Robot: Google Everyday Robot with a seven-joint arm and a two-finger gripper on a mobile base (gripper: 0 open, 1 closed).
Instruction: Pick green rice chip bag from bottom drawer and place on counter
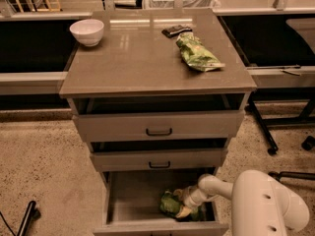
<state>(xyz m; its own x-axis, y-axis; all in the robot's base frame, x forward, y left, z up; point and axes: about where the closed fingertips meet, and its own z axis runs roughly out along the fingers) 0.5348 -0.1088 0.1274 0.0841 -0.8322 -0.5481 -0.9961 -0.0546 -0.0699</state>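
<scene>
The green rice chip bag (173,204) lies crumpled at the right of the open bottom drawer (133,200). My gripper (187,200) reaches down into the drawer from the right, at the bag's right side and touching it. My white arm (261,205) fills the lower right corner. The counter (138,58) is the glossy grey-brown top of the cabinet.
On the counter stand a white bowl (87,31) at the back left, a small dark object (176,30) at the back, and a longer flat green bag (198,54) at the right. The two upper drawers (158,127) stand slightly open. Chair legs (268,132) stand to the right.
</scene>
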